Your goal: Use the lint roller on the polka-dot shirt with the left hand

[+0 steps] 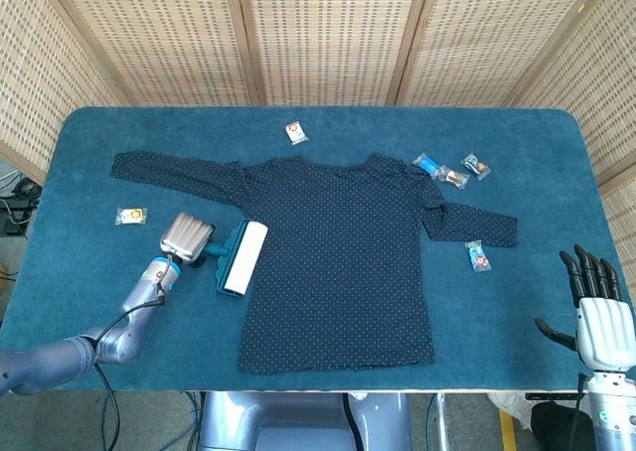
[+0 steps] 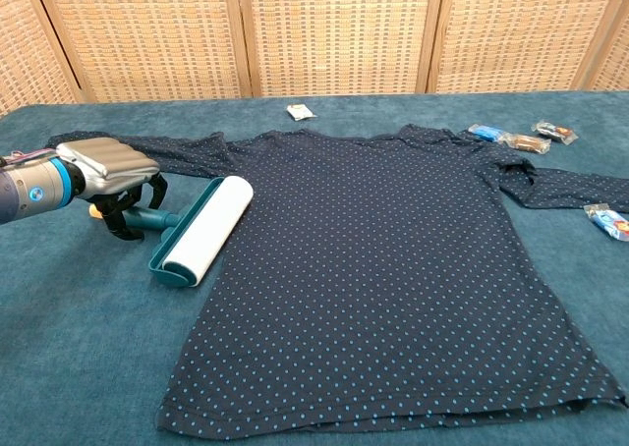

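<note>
One polka-dot shirt [image 1: 338, 262] lies flat on the blue table [image 1: 89, 302], front down or up I cannot tell, sleeves spread to either side and hem toward the robot. Just beside the shirt's left edge, below the left sleeve, lies the lint roller [image 2: 201, 228]; its white roll touches or slightly overlaps the shirt's side, and its teal handle points away from the shirt toward the left hand [image 2: 110, 171]. That hand sits palm down over the end of the handle, its dark fingers [image 2: 126, 220] curled down around it; whether they actually grip the handle I cannot tell. The right hand [image 1: 601, 312] is well apart from the shirt, off its right side near the table's front corner, upright with fingers straight and spread, holding nothing. Several small wrapped snacks lie around the shirt: one [image 1: 296, 132] above the collar, three [image 1: 453, 170] by the right shoulder, one [image 1: 479, 256] below the right sleeve, one [image 1: 130, 216] below the left sleeve's end.
</note>
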You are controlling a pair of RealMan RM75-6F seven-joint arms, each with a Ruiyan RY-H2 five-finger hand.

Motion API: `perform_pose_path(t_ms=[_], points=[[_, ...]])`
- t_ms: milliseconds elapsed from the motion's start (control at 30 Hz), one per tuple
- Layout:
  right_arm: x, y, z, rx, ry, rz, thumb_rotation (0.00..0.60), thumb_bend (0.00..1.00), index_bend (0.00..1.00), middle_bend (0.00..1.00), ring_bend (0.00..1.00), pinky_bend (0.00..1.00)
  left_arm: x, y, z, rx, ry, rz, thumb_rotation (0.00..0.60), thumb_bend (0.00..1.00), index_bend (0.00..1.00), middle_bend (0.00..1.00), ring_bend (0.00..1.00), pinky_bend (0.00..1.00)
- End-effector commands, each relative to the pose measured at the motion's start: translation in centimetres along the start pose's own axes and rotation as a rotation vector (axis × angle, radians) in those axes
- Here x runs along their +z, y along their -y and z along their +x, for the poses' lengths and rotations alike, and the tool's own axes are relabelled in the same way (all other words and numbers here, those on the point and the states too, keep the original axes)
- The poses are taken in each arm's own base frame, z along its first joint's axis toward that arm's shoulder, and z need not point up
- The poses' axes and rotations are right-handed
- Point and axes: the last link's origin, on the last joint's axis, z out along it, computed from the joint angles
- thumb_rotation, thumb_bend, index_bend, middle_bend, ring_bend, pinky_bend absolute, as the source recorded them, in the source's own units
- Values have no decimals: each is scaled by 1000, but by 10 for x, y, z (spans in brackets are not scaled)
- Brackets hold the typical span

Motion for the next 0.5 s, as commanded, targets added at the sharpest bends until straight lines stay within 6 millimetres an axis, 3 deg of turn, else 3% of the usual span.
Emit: perform_pose_path(t_ms=[33,100,167,267,367,500], points=[[0,0,0,1,0,3,600,124,14,0,0,0,1,-2,-3,4,7,0,600,335,492,822,731,718],[-1,1,0,1,-2,7,600,124,14,0,0,0,1,-5,-6,3,14,-2,600,465,547,822,731,718],[-1,1,1,2,-6,9,600,124,15,0,0,0,1,-7,-7,5,15,-5,600,675,626,823,731,718],[-1,1,2,6,-12,10,600,124,22,0,0,0,-1,-8,-5,9,-2,-6,600,908,750,831,736,719],[-1,2,3,8,-13,13,600,124,28,0,0,0,-6,-6,2,-8,-18,-7,600,997,806,839,741,721],[-2,3,3,10,-12,18,600,124,29,0,0,0,-12,2,14,-9,-28,-3,600,1000,828,841,743,721]])
